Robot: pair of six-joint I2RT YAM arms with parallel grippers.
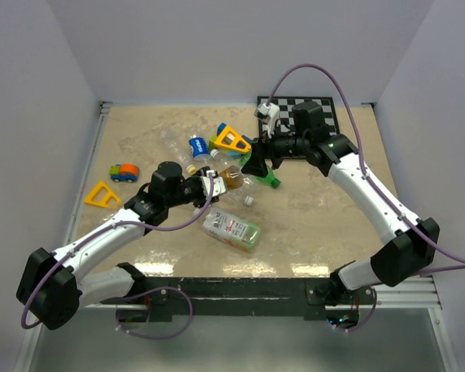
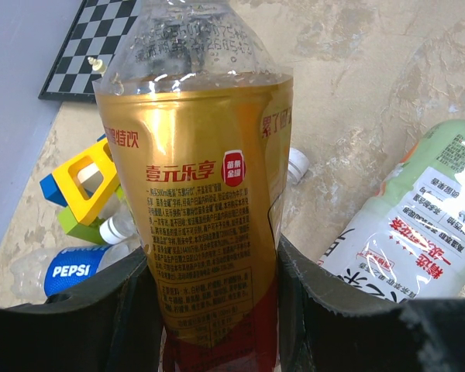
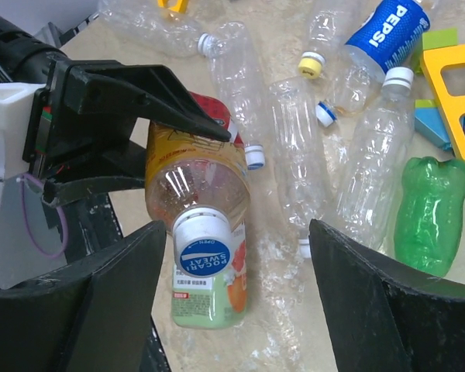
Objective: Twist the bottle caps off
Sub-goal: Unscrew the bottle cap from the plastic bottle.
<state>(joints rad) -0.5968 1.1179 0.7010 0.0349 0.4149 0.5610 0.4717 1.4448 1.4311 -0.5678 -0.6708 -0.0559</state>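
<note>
Beige marbled tabletop (image 1: 318, 217), strewn with clear bottles (image 3: 294, 147), lies under both arms; the left gripper (image 2: 213, 271) is clamped on the lower body of the amber bottle (image 2: 198, 194) near the middle of the table. The bottle's long axis runs from that grip straight towards the right gripper (image 3: 236, 229), neck leading. Its white cap (image 3: 201, 244) faces the right wrist head-on, sitting between the spread right fingers, slightly nearer one of them and apparently untouched, so the right arm is the nearer one.
</note>
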